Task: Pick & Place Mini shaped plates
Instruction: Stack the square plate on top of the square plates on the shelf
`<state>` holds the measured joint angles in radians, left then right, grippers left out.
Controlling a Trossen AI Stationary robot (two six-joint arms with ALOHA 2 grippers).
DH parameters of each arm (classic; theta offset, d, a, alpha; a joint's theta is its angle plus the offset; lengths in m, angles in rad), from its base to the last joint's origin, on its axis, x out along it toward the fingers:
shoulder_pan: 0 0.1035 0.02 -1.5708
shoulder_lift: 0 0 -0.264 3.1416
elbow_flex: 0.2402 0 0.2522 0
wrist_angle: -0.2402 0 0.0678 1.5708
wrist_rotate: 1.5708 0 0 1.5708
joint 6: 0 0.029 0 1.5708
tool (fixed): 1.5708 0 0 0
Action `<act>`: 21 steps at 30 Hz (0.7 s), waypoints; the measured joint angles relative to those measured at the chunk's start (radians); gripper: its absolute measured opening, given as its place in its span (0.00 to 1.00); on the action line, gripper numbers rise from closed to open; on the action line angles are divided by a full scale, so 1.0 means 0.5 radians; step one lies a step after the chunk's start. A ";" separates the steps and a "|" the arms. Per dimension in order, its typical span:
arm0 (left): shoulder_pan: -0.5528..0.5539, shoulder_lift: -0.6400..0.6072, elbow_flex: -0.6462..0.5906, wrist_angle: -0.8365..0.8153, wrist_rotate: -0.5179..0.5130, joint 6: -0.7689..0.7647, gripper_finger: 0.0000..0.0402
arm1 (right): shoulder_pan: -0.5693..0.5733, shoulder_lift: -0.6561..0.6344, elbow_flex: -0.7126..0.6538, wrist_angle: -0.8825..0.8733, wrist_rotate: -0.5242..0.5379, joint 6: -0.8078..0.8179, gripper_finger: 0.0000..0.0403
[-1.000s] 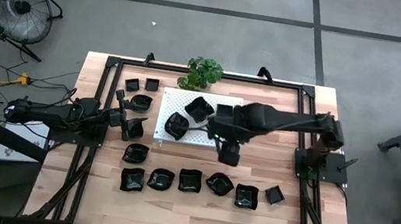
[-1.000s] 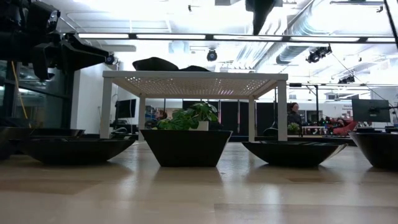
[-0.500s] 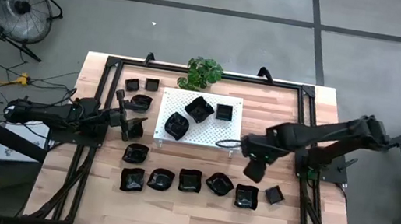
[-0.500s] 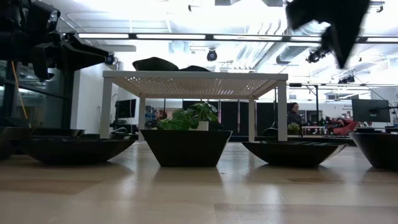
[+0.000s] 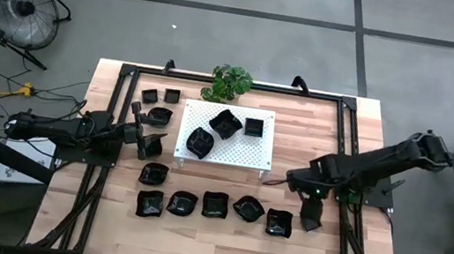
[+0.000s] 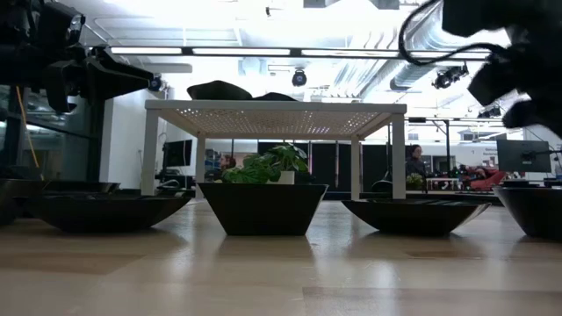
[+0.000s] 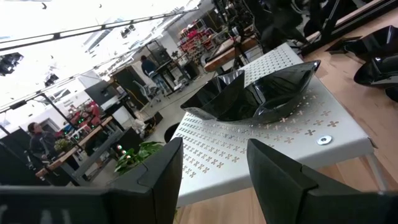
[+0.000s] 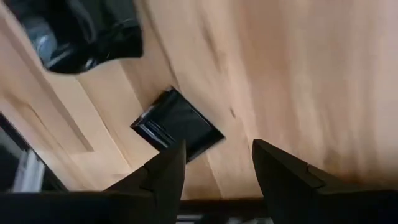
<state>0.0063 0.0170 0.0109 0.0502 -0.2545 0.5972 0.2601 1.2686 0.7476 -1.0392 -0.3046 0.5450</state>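
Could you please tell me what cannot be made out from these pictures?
- Small square plate under the right gripper: hidden by that gripper in the high view; shown only in the right wrist view.
- Plates on the white board: low view shows only dark tops above the board's edge.
- Plant: left wrist view, mostly behind the left gripper's finger.
- End plate: cut off by the low view's edge.

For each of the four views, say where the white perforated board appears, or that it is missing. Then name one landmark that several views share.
High view: white perforated board at the table's centre, carrying three black plates.
Low view: it stands raised on legs, mid-picture.
Left wrist view: it fills the middle, beyond that gripper's fingers.
Right wrist view: not in it.
Shared landmark: the green potted plant, also seen low and from the left wrist.
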 joint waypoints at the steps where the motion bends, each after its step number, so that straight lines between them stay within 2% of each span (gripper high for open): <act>1: 0.000 0.000 0.000 0.001 0.000 0.001 0.44 | 0.010 0.000 -0.046 0.066 -0.023 -0.051 0.45; 5: 0.000 0.000 0.000 0.000 0.000 0.001 0.44 | 0.030 0.000 -0.210 0.300 -0.122 -0.190 0.45; 9: 0.000 0.000 0.000 0.000 -0.001 0.001 0.44 | 0.033 0.001 -0.312 0.421 -0.118 -0.325 0.45; 21: -0.001 0.000 0.000 0.000 -0.002 0.000 0.44 | 0.033 0.001 -0.379 0.568 -0.083 -0.539 0.45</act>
<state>0.0060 0.0172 0.0109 0.0503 -0.2554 0.5974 0.2768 1.2690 0.5579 -0.7554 -0.3461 0.2757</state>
